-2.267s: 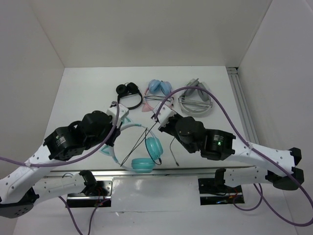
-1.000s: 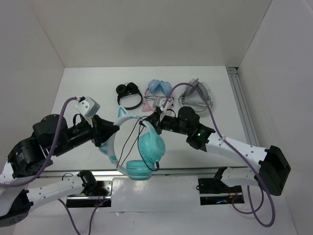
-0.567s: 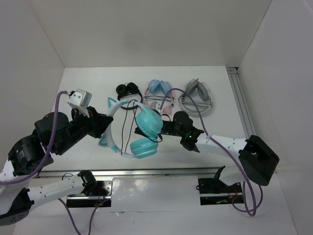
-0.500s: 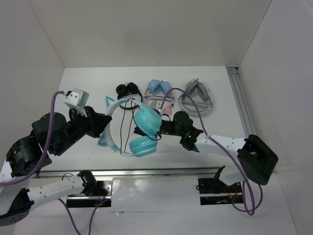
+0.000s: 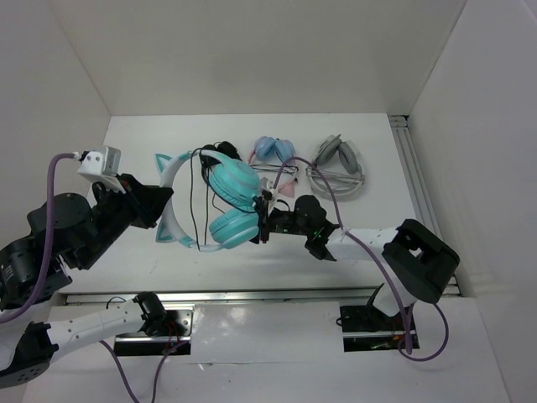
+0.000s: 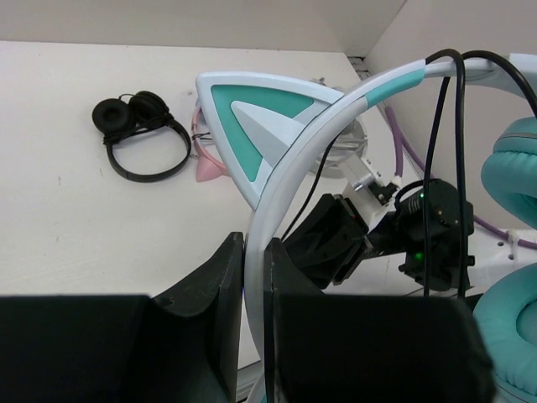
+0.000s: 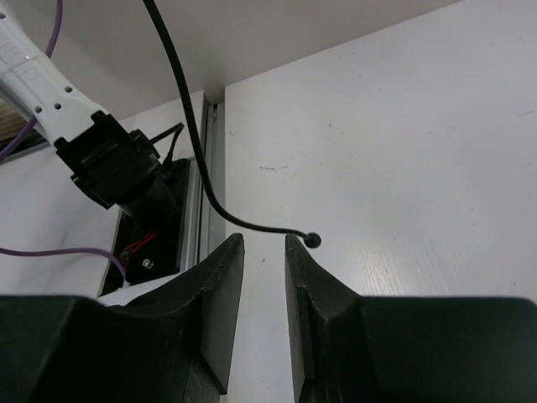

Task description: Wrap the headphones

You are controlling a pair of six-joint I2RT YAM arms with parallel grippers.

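Two fingers of the left gripper (image 6: 254, 260) pinch the pale headband of the headphones (image 5: 233, 186), clamped tight just beside a cat ear. The right gripper (image 7: 263, 252) stands narrowly parted with nothing between its jaws. The black cable (image 7: 189, 134) drops past its tips, plug end just beyond. The teal cups hang above the table (image 5: 134, 155), left of centre. Behind them lie a small black pair (image 6: 138, 134), a pink pair (image 5: 273, 151) and a grey pair (image 5: 340, 164).

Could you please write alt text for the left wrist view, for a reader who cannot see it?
The left gripper is shut on the pale headband of the teal headphones, with a cat ear just past its fingers. The black cable hangs over the headband, and a small black pair lies on the white table behind.
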